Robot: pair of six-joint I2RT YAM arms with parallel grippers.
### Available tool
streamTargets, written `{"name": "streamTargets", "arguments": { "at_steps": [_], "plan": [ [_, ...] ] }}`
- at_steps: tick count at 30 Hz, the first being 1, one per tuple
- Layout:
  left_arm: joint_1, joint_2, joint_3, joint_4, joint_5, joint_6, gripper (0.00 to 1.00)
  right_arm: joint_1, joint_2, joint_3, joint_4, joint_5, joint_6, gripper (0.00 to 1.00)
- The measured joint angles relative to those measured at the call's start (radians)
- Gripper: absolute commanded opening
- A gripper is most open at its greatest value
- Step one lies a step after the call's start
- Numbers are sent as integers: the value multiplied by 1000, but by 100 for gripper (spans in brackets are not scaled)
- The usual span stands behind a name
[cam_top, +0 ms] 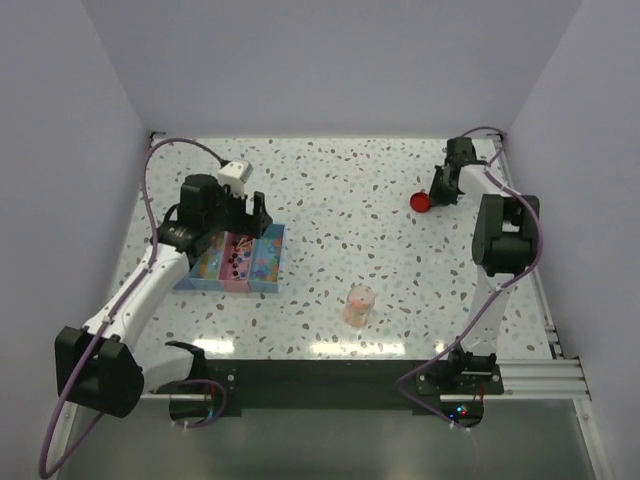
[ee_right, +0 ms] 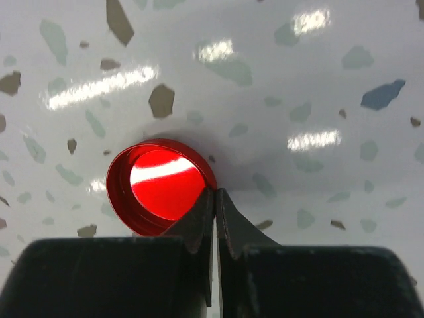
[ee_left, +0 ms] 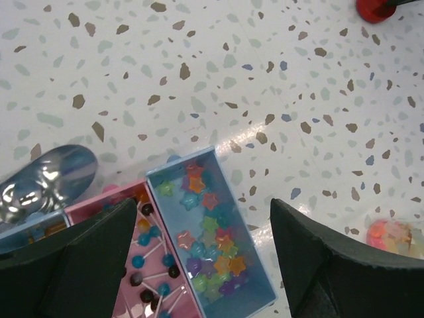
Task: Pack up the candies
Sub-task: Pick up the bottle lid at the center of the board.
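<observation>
**Top external** — fixed high behind the arm bases, tilted down and forward. It takes in the whole bench (cam_top: pixel 380 200), the left arm (cam_top: pixel 150 290), the right arm (cam_top: pixel 500 240) and the surrounding walls (cam_top: pixel 330 60). Far view, things small.

**Left wrist** — mounted on the left end effector (ee_left: pixel 202 228), looking down and across the bench from close above the compartment box (ee_left: pixel 218 238). Its own fingers (ee_left: pixel 86 265) fill the lower corners. Shared with the top view: the box, the candies (ee_left: pixel 394 237) at the right edge, and the red lid (ee_left: pixel 374 8) in the top right corner.

**Right wrist** — mounted on the right end effector (ee_right: pixel 215 199), very near the bench and facing down. The lid sits left of the middle of the view and is the one thing all three views share.
</observation>
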Motion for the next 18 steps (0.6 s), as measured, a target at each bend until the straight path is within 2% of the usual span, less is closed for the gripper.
{"name": "streamTargets", "arguments": {
  "at_steps": [4,11,18],
  "plan": [
    [-58,53,62,6,2,-24,82,89,-129,-105,-17,59,-20,0],
    [-166,154,187,7,-18,-61,79,351,-362,-201,-16,109,9,0],
    [-240,214,252,6,-50,-84,73,560,-447,-206,-11,99,52,0]
  ]
}}
